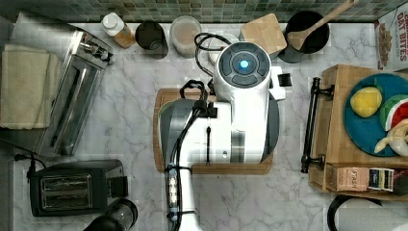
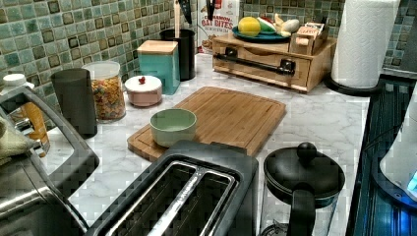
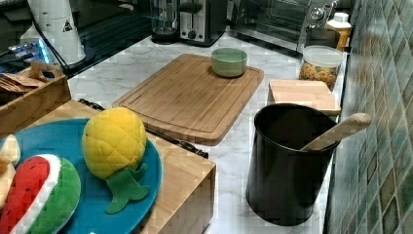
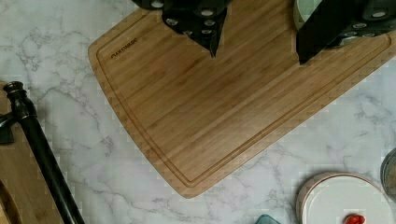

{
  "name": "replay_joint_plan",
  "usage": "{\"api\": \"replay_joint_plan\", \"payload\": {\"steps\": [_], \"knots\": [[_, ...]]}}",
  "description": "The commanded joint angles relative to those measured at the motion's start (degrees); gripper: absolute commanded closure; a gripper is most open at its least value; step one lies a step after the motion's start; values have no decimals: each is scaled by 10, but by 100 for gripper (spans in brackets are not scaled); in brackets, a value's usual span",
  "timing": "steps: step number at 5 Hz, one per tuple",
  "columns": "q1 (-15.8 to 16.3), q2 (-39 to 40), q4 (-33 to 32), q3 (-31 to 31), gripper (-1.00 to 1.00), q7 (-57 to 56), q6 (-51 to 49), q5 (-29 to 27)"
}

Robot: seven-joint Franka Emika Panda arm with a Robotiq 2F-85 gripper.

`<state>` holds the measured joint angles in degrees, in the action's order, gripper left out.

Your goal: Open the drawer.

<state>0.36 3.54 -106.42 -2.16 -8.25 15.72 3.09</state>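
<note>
The drawer [image 2: 263,55] sits shut in the wooden box [image 1: 337,120] at the top view's right. Its long black bar handle [image 1: 308,127] runs along the front and also shows as the handle [image 2: 253,63] and the handle [image 4: 42,154]. My white arm [image 1: 240,96] hangs over the cutting board, to the left of the handle in the top view. In the wrist view my gripper [image 4: 257,57] is open above the board with nothing between its black fingers [image 4: 205,28], well apart from the handle.
A bamboo cutting board [image 2: 221,118] carries a green bowl [image 2: 173,126]. A blue plate of toy fruit [image 3: 73,165] rests on the box. A black utensil pot [image 3: 287,161], teal canister [image 2: 157,66], paper towel roll [image 2: 361,42], toaster [image 1: 72,187] and kettle [image 2: 302,182] stand around.
</note>
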Motion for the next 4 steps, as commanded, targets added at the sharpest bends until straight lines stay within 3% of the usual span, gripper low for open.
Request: {"api": "replay_joint_plan", "payload": {"steps": [1,2,4], "knots": [[0,0,0,0,-100,-1,0,2],[-4,-11,-47,-5,-100,-30,61,-2],[-52,27,-36,-25,-100,-211,78,-6]]}}
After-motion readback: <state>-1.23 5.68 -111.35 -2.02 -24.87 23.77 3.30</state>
